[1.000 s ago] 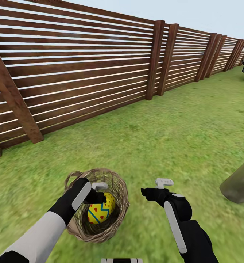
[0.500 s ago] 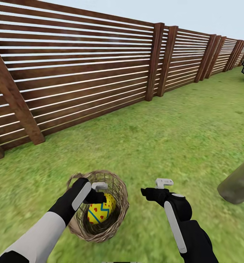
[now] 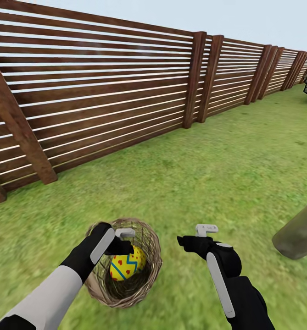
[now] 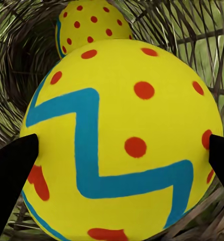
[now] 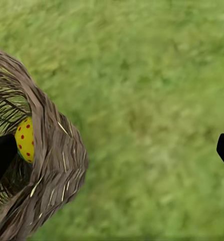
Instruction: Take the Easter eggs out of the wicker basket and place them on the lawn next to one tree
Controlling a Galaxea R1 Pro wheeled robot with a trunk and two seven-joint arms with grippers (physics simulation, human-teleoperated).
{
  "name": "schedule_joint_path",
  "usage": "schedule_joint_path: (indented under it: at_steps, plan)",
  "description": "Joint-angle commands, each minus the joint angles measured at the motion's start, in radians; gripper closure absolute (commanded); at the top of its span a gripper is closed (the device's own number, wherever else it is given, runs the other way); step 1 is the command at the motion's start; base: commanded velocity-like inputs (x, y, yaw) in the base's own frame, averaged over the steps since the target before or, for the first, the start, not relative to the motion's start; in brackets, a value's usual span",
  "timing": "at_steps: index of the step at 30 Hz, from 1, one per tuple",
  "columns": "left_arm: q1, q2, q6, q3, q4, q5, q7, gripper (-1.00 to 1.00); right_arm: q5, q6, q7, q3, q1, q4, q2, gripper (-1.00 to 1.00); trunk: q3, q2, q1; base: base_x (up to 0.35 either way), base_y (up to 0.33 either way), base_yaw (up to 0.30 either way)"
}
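Left gripper (image 3: 125,241) is down in the basket (image 3: 149,275), fingers (image 4: 11,173) straddling an egg (image 4: 122,140), apparently clamped for the lift-out. Second egg (image 4: 92,22) sits behind it in the basket. Right gripper (image 3: 194,236) is open, empty, hovering over lawn (image 3: 208,174) beside the basket, likely waiting. No readable markings.

The basket (image 3: 146,275) is brown open-weave wicker, rough and matt, with a thicker braided rim. The egg (image 4: 122,140) in it looks smooth and matt, flat yellow with blue zigzag and red dots. The fence (image 3: 103,91) is dark brown wood slats with a faint sheen. The lawn (image 3: 226,174) is mottled green, soft-looking grass. The trunk (image 3: 300,233) is pale grey-green, mottled and dull.
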Motion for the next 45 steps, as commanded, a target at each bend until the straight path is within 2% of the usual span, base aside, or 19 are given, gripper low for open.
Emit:
schedule_joint_path:
  at_steps: [1,30,35,42,45]
  plan:
    - [-0.001,0.000,0.002,-0.002,0.001,0.010,0.010,1.00,-0.010,0.003,-0.010,0.001,-0.001,-0.001,0.000,-1.00,0.002,0.007,-0.004,0.000,0.000,0.000]
    - [0.002,0.002,0.002,-0.005,-0.013,0.010,0.010,1.00,-0.010,0.003,-0.010,-0.001,-0.001,-0.001,0.000,-1.00,0.093,0.210,-0.115,-0.074,0.000,0.000]
    - [0.005,0.005,0.002,-0.003,-0.076,0.009,0.017,1.00,-0.010,0.003,-0.010,-0.001,-0.001,-0.001,0.000,-1.00,0.109,0.245,-0.134,-0.011,0.000,0.000]
    - [0.006,0.005,0.002,-0.003,-0.099,0.009,0.023,1.00,-0.010,0.003,-0.010,-0.001,-0.001,-0.001,0.000,-1.00,0.131,0.294,-0.161,-0.001,0.000,0.000]
    - [0.006,0.005,0.002,-0.004,-0.134,0.009,0.024,1.00,-0.010,0.003,-0.010,-0.001,-0.001,-0.001,0.000,-1.00,0.140,0.315,-0.173,0.000,0.000,0.000]
